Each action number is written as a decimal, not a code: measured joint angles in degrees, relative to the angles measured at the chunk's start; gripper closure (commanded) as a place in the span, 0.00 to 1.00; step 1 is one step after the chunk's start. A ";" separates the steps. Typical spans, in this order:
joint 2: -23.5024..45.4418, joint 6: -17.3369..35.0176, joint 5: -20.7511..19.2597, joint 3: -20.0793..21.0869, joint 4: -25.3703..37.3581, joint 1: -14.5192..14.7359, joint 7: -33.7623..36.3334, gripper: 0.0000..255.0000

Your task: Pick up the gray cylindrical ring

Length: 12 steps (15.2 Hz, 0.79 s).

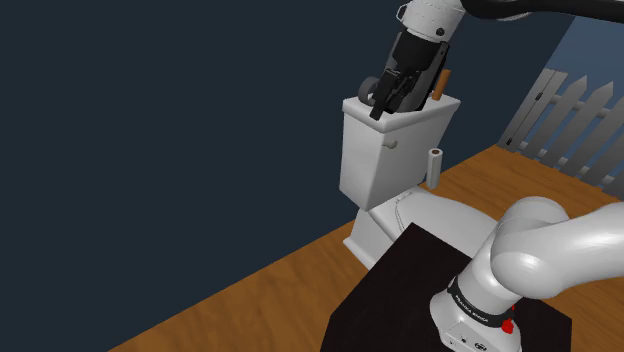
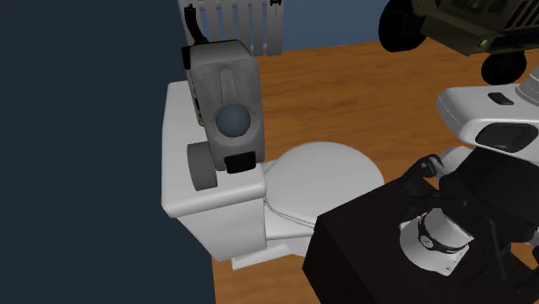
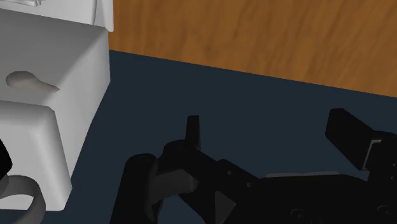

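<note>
Shoulder view: seeing gripper (image 1: 381, 106) angled down at the top of a white toilet tank (image 1: 375, 155). Gray ring (image 1: 367, 92) just beside it on the view's left, at the tank's top edge. Brown cylinder (image 1: 440, 84) behind the hand, white paper roll (image 1: 435, 165) beside the tank.

Second exterior view: looking down on the hand. Ring upright at the tank's corner, close beside a gray object. Toilet lid (image 2: 324, 173) down.

Wrist view: fingers (image 3: 347, 133) spread apart, with just dark blue wall (image 3: 254, 83) between. Ring out past one finger, next to the tank, not clasped. Can't tell if resting on the tank.
</note>
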 measured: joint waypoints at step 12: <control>9.80 -3.60 -8.12 -15.18 8.24 2.29 -30.73 0.00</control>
